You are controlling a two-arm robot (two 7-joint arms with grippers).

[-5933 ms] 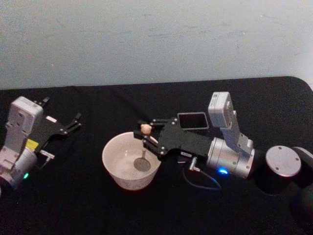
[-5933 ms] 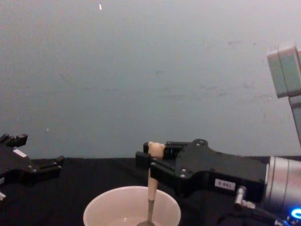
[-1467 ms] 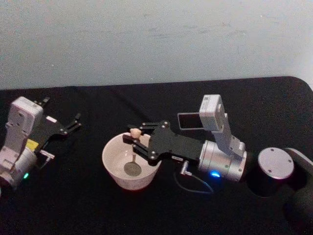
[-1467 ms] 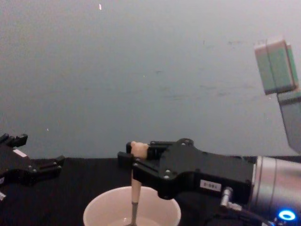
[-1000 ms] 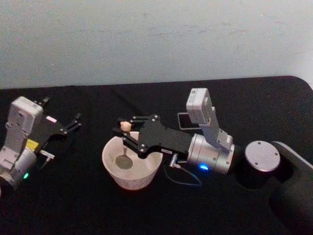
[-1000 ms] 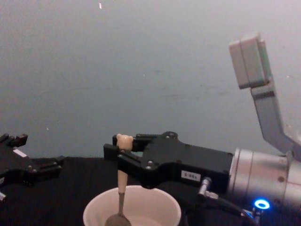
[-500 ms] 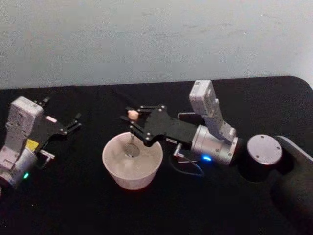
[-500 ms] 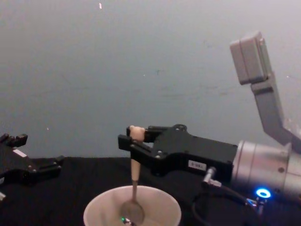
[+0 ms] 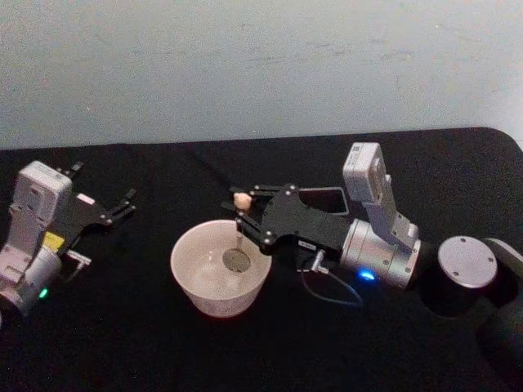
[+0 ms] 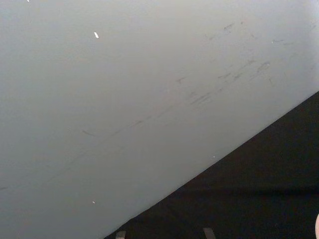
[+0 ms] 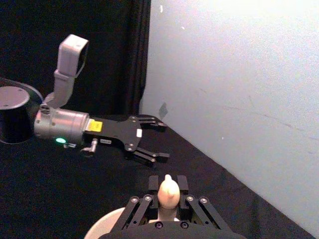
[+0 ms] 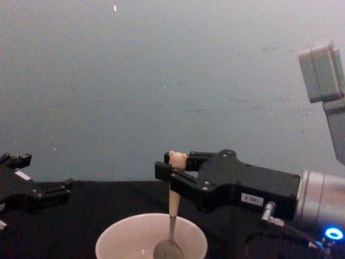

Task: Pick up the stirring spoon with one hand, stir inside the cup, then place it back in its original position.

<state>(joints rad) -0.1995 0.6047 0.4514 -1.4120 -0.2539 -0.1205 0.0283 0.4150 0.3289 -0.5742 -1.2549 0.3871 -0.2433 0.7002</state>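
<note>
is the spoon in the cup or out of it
In. The slim beige-handled bear-top spoon hangs upright from the right hand, its silvery bowl below the rim of the wide cream-white cup.

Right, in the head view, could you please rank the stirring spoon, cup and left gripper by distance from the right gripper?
1. stirring spoon, held in the right gripper.
2. cup, directly below it.
3. left gripper, parked far left.

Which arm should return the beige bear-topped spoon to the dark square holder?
Right: the right gripper holds the slim beige-handled spoon in the cream-white round cup, the dark grey square holder just behind it. The left gripper sits open, far left.
</note>
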